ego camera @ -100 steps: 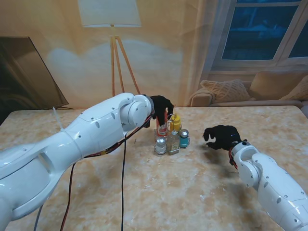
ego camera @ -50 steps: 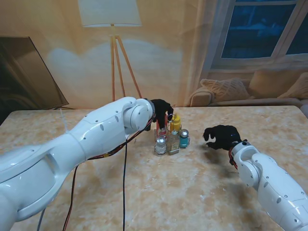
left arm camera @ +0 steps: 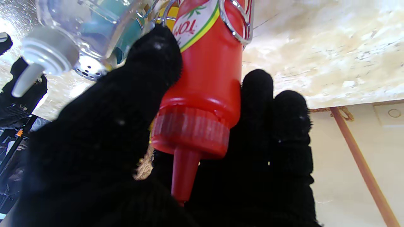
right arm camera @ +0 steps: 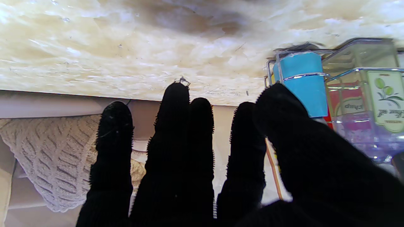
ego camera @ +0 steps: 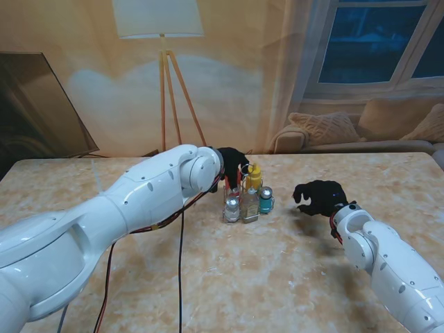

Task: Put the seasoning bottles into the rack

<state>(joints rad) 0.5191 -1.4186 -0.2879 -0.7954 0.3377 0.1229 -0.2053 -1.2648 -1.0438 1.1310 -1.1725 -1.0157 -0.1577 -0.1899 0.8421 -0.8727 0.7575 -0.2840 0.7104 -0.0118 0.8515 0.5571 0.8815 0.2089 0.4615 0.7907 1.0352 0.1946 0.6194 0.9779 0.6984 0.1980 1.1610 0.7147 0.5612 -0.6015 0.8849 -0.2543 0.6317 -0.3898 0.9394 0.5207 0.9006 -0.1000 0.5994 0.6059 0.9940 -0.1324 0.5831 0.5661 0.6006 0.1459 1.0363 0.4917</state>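
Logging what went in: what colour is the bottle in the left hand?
Red bottle, red ribbed cap; clearest in the left wrist view.

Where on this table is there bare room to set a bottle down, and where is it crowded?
Bare marble lies nearer to me than the rack, between the two arms, and between the rack and the right hand. It is crowded at the rack, where the left hand grips the red bottle.

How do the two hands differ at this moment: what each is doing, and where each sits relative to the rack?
The left hand is closed around the red ketchup bottle, which sits inside a wire ring of the rack; the right hand holds nothing, fingers apart. The left hand is at the rack's far side; the right hand hovers apart, to the rack's right. Both wear black gloves.
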